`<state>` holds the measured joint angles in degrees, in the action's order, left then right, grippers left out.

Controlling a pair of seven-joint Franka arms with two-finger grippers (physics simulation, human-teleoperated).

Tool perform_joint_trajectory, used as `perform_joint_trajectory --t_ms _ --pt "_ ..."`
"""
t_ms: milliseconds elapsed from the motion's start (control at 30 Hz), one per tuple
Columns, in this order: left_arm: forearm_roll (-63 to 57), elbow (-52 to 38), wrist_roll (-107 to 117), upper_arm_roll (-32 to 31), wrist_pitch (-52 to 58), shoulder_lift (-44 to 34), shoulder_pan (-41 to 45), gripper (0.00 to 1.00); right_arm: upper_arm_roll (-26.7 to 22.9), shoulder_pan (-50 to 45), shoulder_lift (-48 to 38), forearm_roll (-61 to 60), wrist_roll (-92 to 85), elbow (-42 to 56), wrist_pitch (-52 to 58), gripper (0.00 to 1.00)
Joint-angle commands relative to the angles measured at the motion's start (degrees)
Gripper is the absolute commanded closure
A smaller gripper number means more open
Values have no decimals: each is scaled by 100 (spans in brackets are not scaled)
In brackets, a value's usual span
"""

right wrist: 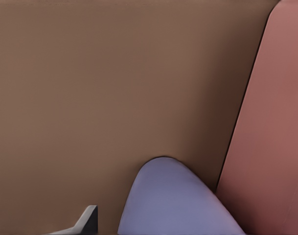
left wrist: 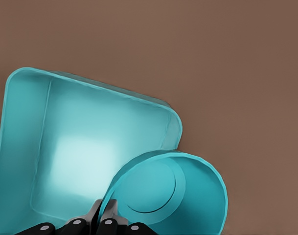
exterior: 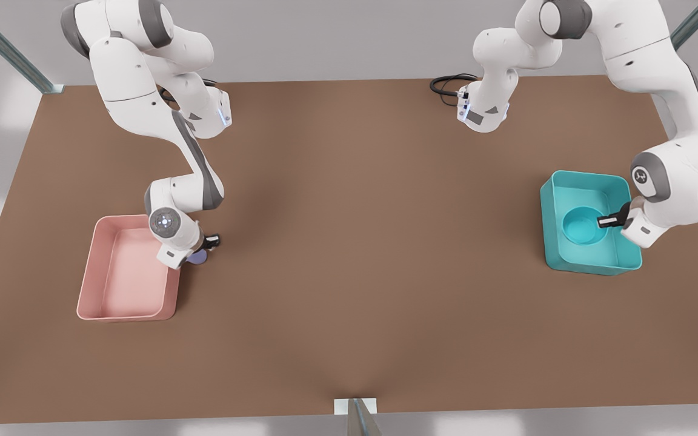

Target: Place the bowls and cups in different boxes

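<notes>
Brown tabletop (exterior: 349, 272) under both arms, grey wall behind. At the front view's left sits the pale pink rectangular open tray (exterior: 126, 269); my right gripper (exterior: 209, 243) hangs just beside its near-centre wall, with the small lavender tapered cup (exterior: 197, 257) below it, outside the tray. Whether those fingers are spread or pinching the cup I cannot tell: the wrist body hides them. At the front view's right, my left gripper (exterior: 608, 221) pinches the rim of the small round teal bowl (exterior: 583, 225), held over the teal rectangular tray (exterior: 591, 223).

Judgement: the bowl wants lowering level until it rests on the tray floor before letting go; the cup must rise clear of the pink wall before crossing it.

Left wrist view shows the fingers (left wrist: 108, 215) closed on the bowl (left wrist: 188, 196) wall, the bowl tilted against the tray (left wrist: 26, 147), which the front view does not. Right wrist view shows cup (right wrist: 175, 203) and pink tray (right wrist: 271, 147) near, though whether touching I cannot say.
</notes>
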<state>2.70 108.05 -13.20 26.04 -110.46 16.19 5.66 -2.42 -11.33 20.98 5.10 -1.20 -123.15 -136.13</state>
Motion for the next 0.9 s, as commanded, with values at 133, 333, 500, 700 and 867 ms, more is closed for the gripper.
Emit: perform_joint_trajectory --t_ms 133,333,500,700,867 --pt "-209 111 -490 33 -1215 183 -381 79 14 17 -32 34 -30 634 1010 79" --pt "-191 357 -684 33 -1980 789 -627 79 22 -18 -349 34 -1558 1943 1818 79" --pt "-165 427 -684 15 -2041 1044 -706 79 -733 315 29 184 -3519 2875 1757 79" --pt "64 463 -780 -29 -1743 1018 -715 0 -1024 553 829 -273 -3449 2840 1634 79" --pt "-542 -1758 -228 -958 2324 -239 -196 0 -1024 632 1233 -554 -3431 2805 1414 79"
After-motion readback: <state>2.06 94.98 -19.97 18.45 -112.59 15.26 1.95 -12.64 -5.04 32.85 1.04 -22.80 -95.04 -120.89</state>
